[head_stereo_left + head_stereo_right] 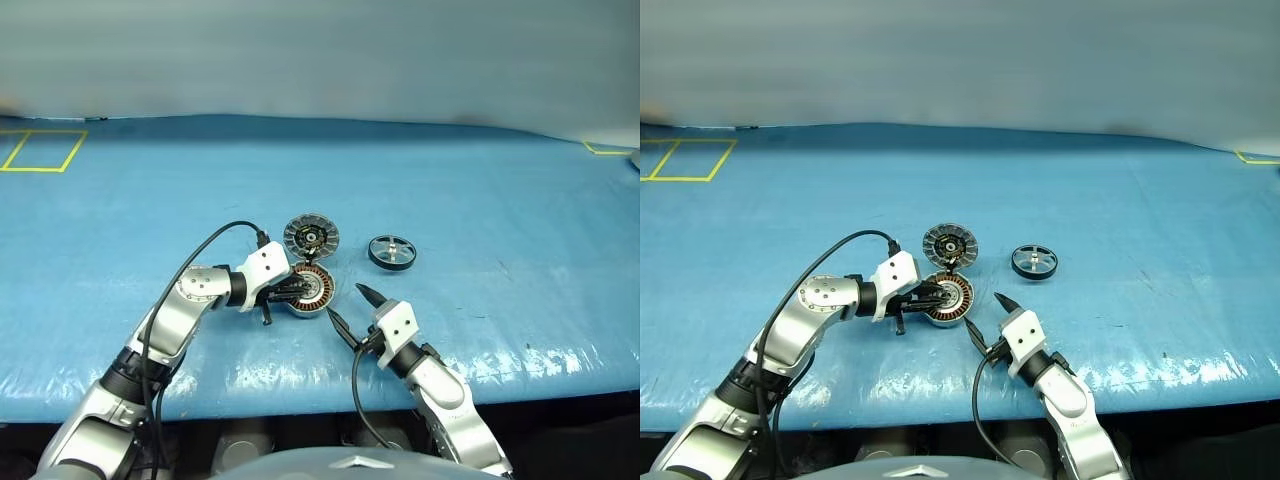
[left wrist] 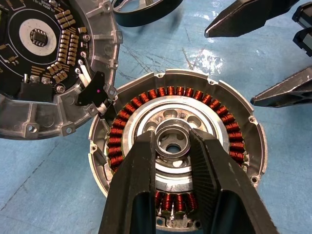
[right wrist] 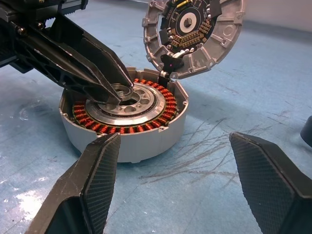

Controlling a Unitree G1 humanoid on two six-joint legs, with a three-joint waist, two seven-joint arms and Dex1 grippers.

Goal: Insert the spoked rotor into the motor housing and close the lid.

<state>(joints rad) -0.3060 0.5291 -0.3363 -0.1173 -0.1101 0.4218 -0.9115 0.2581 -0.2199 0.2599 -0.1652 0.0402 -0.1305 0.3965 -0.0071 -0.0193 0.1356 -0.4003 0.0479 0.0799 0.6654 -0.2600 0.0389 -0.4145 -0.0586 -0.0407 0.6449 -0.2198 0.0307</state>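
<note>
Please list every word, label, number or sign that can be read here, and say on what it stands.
No readable text here.
The lid: circuit board with a chip, its markings too small to read.
The motor housing: no markings.
The table: yellow tape outlines, no writing.

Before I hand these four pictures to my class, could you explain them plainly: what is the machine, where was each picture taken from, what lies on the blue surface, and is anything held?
The machine is a humanoid robot with two arms, each ending in a gripper of two black fingers. Two pictures come from cameras in its head, looking down over the arms. The other two come from a camera on each wrist, looking along that gripper's fingers.

On the blue table lies a motor housing with copper windings, its lid hinged open behind it, and a dark spoked rotor lying apart, to the right.

The left gripper has its fingers closed on the silvery hub at the housing's centre. The right gripper is open beside the housing, holding nothing.
</note>
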